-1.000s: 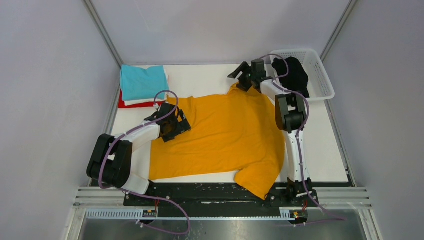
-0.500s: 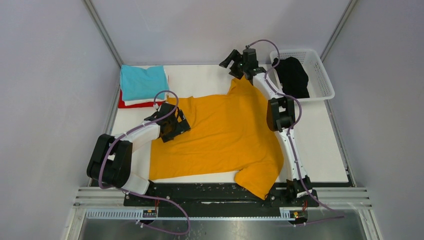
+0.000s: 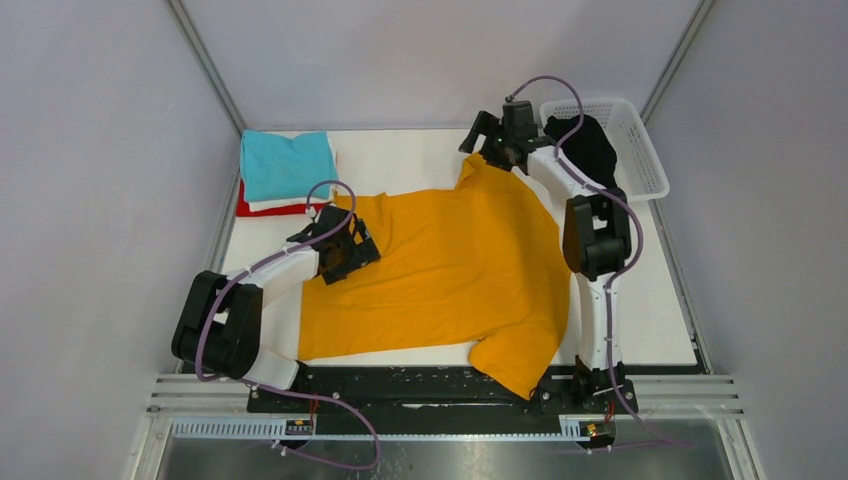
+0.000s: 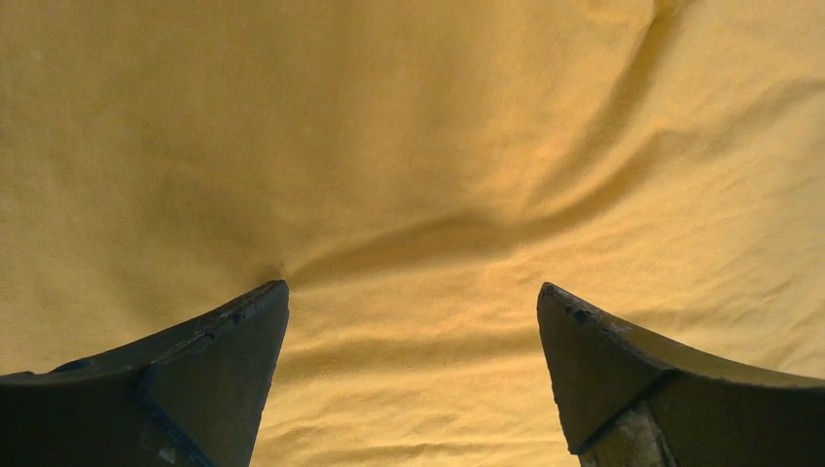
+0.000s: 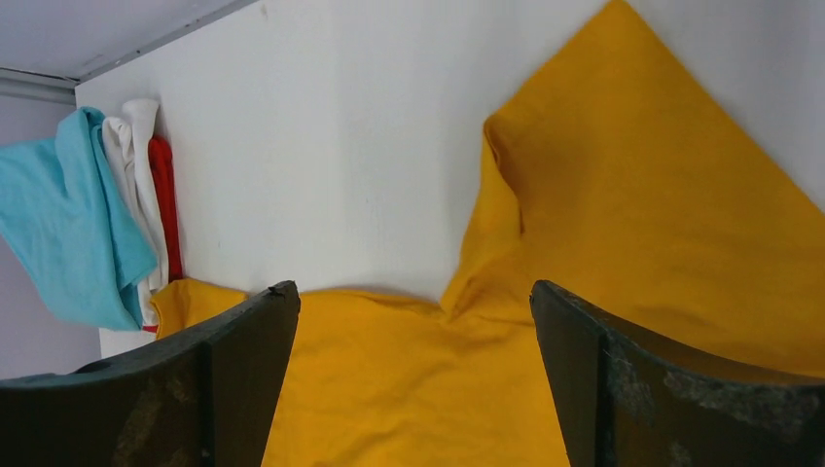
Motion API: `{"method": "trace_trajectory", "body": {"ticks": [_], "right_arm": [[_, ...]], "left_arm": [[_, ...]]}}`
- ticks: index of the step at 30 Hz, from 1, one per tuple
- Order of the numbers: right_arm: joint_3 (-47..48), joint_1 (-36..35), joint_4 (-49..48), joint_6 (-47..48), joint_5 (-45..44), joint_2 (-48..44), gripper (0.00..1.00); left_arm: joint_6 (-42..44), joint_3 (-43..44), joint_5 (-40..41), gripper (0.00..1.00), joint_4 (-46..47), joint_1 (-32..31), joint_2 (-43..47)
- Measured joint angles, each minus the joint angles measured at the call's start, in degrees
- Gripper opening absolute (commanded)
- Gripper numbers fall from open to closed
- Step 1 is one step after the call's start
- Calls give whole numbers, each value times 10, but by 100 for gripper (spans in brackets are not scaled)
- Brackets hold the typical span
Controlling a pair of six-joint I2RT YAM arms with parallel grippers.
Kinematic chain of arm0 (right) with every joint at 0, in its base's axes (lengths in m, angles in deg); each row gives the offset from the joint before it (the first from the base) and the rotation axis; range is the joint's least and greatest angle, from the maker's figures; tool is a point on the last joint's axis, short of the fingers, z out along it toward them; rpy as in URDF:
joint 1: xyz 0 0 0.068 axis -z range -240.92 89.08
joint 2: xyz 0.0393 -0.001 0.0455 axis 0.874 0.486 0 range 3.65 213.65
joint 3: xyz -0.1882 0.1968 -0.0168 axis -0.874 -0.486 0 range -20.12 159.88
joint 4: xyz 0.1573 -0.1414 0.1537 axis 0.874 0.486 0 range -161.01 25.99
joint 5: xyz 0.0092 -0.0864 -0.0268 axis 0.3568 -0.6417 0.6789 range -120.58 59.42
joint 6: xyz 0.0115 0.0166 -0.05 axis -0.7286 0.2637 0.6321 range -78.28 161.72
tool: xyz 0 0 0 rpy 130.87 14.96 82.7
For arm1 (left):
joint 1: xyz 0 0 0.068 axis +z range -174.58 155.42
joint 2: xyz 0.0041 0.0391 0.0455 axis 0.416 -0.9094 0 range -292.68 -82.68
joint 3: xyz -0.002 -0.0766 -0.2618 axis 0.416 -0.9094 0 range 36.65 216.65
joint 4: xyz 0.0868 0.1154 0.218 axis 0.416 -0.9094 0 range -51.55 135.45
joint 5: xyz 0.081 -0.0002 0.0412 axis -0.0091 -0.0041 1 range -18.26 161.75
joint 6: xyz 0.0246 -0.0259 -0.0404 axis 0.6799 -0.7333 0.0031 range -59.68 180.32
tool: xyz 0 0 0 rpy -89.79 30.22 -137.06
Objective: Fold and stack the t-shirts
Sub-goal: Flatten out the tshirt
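Observation:
The large mustard-orange t-shirt (image 3: 450, 270) lies spread flat across the white table, one sleeve hanging over the near edge. My left gripper (image 3: 352, 250) hovers open low over its left part; in the left wrist view only orange cloth (image 4: 409, 175) shows between the fingers (image 4: 224, 360). My right gripper (image 3: 482, 142) stands open above the far sleeve (image 5: 623, 195), nothing between its fingers (image 5: 233, 360). Folded teal (image 3: 285, 163), white (image 5: 126, 175) and red (image 5: 163, 195) t-shirts are stacked at the back left. A black t-shirt (image 3: 588, 150) sits in the basket.
A white lattice basket (image 3: 645, 160) stands at the back right corner. Grey walls and metal frame posts close in the table on three sides. Bare white table (image 5: 340, 146) lies between the stack and the far sleeve.
The right arm swung left over the far sleeve and back again, its elbow ending further right, and its jaws widened. The left arm and the shirts stayed put.

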Motion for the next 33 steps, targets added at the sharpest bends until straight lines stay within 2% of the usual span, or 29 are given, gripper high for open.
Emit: {"method": "trace_trajectory", "body": {"ticks": [5, 12, 18, 28, 30, 33], "right_arm": [[-104, 7, -24, 2, -2, -76, 96], [-106, 9, -26, -30, 36, -40, 96], [-7, 8, -3, -68, 65, 49, 95], [295, -13, 60, -122, 81, 219, 95], [318, -19, 64, -125, 81, 227, 95], [297, -23, 63, -114, 78, 212, 97]], "left_arm": [[0, 0, 0, 99, 0, 0, 3], [0, -1, 0, 99, 0, 0, 12], [0, -1, 0, 99, 0, 0, 22], [0, -1, 7, 99, -12, 0, 27], [0, -1, 9, 99, -17, 0, 32], [0, -1, 13, 99, -22, 0, 44]]}}
